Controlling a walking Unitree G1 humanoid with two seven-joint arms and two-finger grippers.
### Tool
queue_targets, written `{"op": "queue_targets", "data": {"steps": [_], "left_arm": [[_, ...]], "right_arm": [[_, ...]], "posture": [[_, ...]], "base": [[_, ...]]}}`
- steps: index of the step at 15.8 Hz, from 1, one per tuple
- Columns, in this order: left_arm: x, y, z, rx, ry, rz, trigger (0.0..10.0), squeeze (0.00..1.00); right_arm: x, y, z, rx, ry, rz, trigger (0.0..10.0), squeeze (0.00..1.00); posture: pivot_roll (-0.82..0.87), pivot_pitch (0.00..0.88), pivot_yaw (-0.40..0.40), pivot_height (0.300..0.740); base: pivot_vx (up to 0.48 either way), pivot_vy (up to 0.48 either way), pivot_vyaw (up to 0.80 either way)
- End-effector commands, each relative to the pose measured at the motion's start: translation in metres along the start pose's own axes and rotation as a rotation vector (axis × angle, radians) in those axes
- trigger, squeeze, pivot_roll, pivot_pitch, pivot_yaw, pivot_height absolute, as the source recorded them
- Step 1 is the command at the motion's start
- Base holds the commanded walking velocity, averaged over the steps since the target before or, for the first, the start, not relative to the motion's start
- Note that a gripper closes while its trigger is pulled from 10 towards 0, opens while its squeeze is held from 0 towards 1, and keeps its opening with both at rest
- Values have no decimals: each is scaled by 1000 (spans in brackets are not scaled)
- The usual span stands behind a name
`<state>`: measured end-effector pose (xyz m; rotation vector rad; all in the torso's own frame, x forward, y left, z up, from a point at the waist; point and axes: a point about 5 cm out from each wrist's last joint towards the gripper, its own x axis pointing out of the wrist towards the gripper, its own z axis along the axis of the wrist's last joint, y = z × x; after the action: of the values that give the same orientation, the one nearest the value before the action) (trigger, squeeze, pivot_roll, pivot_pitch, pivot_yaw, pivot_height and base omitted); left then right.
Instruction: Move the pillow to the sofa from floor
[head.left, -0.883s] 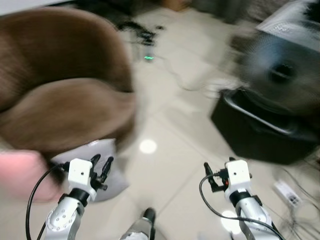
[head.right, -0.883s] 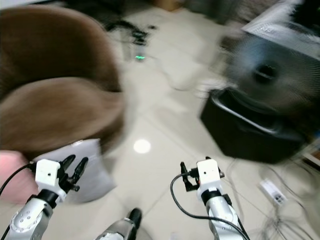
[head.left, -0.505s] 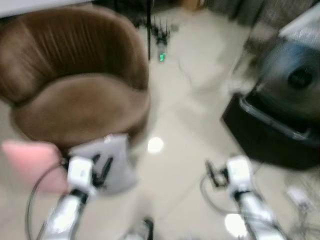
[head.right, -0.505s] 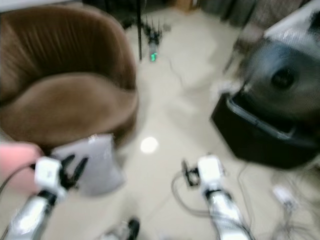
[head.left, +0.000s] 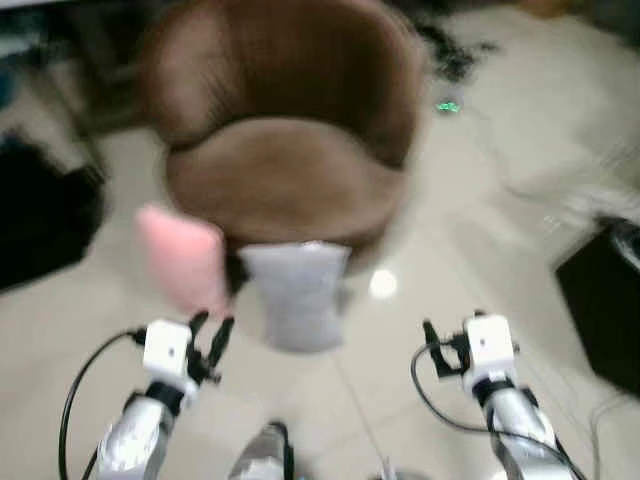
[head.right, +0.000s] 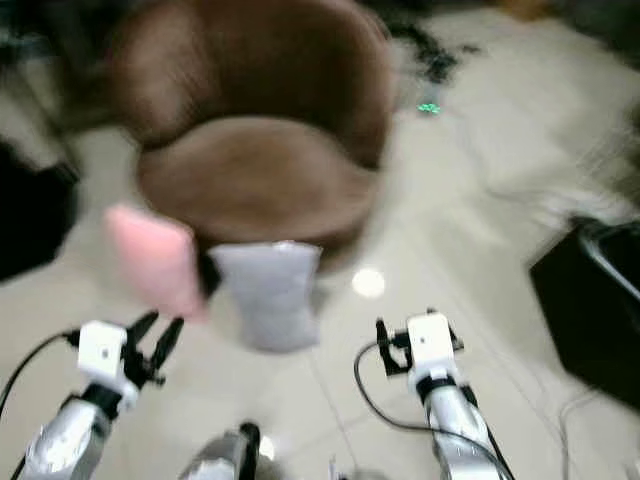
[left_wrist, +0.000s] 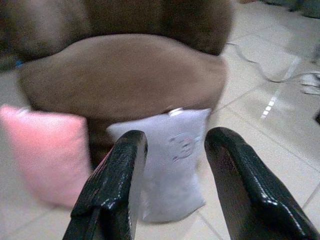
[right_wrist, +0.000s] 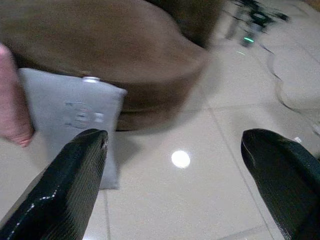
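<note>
**Pale tiles, two pillows at the chair's foot**

I've got both arms raised: left gripper parted, empty; right gripper spread wide, empty. Ahead, grey pillow and pink pillow stand on the floor, leaning against the brown sofa.

No text could be read; the grey pillow ahead of the left gripper bore only a blurred emblem.
</note>
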<state>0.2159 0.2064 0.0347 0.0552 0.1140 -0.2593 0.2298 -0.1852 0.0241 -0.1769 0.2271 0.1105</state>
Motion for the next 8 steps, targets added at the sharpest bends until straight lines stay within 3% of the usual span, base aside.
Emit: {"op": "queue_targets", "data": {"steps": [1,4,8], "left_arm": [[2,0,0,3,4,-14,10000,0],[2,1,2,6,4,-12,10000,0],[1,3,3,34,7,-9,10000,0]], "right_arm": [[-1,-1,-1,16,13,-6,10000,333],[0,-3,0,33,16,-17,10000,231],[0,0,1,26,17,-19,10000,224]], "posture": [[44,211,-42,740],[51,205,-51,740],[61,200,-57,740]], "base": [[0,0,788],[0,0,0],[0,0,0]]}}
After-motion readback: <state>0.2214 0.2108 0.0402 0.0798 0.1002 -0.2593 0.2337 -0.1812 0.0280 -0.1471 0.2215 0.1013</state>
